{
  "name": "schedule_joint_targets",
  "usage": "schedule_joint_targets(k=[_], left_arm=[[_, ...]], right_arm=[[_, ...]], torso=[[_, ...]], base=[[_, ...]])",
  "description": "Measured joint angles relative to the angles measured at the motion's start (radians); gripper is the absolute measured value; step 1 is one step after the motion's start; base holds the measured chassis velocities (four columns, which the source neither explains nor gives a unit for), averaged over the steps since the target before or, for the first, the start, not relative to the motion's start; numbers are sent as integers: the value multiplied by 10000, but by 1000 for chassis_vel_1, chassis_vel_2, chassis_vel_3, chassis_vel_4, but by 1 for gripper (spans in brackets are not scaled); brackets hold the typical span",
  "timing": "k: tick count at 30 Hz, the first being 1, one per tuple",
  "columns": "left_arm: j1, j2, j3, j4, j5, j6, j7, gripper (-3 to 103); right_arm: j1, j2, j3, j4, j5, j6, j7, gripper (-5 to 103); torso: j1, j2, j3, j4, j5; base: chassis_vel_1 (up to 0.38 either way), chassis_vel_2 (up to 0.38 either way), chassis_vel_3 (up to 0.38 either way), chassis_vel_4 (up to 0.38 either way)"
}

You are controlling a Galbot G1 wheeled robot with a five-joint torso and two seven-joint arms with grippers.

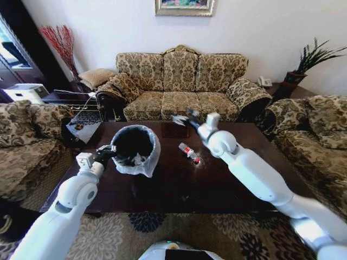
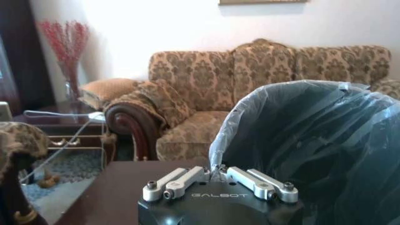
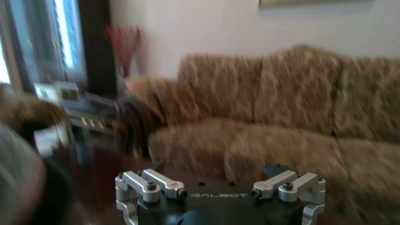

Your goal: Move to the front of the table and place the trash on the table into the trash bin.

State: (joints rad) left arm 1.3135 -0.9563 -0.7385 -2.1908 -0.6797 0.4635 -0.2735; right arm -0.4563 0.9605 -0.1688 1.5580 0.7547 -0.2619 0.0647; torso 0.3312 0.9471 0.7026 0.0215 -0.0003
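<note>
With the left gripper pinching the bag-lined rim of the trash bin tilted on the table, the right gripper hovers spread and empty, so it likely next needs to reach down to the plastic bottle lying beside the bin

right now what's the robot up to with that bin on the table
The left gripper is shut on the bag-lined rim of the trash bin, holding it tilted on the table. The right gripper is open above the table's far side, beyond a clear plastic bottle with a red cap that lies on the wood. Some trash already sits in the bin.
</note>
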Motion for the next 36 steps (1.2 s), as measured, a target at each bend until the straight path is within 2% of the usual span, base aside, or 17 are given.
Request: schedule_joint_targets(k=[3,6,8,10,15,17,18,22,24,26,27,30,31,36], left_arm=[[-150,195,-21,28,-96,-1,-49,2],[-357,329,123,78,-207,17,-52,2],[-534,425,285,134,-287,113,-24,2],[-552,447,313,133,-339,147,6,2],[-546,436,317,45,-378,184,16,2],[-477,392,297,-44,-379,186,41,2],[-477,392,297,-44,-379,186,41,2],[-315,289,238,-175,-361,186,175,2],[-286,273,220,-203,-354,185,200,2],[-240,246,203,-252,-349,184,252,2],[-240,246,203,-252,-349,184,252,2],[-193,240,186,-317,-345,173,325,2],[-193,240,186,-317,-345,173,325,2],[-84,270,93,-441,-345,117,382,2]], right_arm=[[-496,401,43,-1526,-787,245,-597,100],[-912,505,176,-1894,-919,35,-720,100],[-1307,538,288,-2046,-952,-200,-724,100],[-1410,621,290,-2228,-1015,-237,-754,100],[-1473,1011,284,-2857,-1177,-169,-998,103],[-1411,1304,262,-3322,-1318,138,-1172,94],[-1411,1304,262,-3322,-1318,138,-1172,94],[-1287,1594,265,-3670,-1413,212,-1190,73],[-1269,1631,265,-3724,-1439,212,-1185,73],[-1243,1732,262,-3878,-1542,212,-1165,62],[-1243,1732,262,-3878,-1542,212,-1165,62],[-1227,1927,312,-4126,-1691,271,-1137,46],[-1227,1927,312,-4126,-1691,271,-1137,46],[-1247,2123,405,-4281,-1869,351,-1016,32]], torso=[[-1,0,0,6,7],[-1,0,0,11,6],[-1,0,0,-5,-3],[-1,0,0,-6,0],[-3,0,-1,6,3],[-2,0,-1,6,2],[-2,0,-1,6,2],[-2,0,-1,4,3],[-2,0,-1,3,2],[-2,0,-1,2,2],[-2,0,-1,2,2],[-2,1,-2,3,0],[-2,1,-2,3,0],[-4,2,-3,1,0]], base=[[0,0,0,0],[0,0,0,0],[0,0,0,0],[0,0,0,0],[0,0,0,0],[0,0,0,0],[0,0,0,0],[0,0,0,0],[0,0,0,0],[0,0,0,0],[0,0,0,0],[0,0,0,0],[0,0,0,0],[0,0,0,0]])
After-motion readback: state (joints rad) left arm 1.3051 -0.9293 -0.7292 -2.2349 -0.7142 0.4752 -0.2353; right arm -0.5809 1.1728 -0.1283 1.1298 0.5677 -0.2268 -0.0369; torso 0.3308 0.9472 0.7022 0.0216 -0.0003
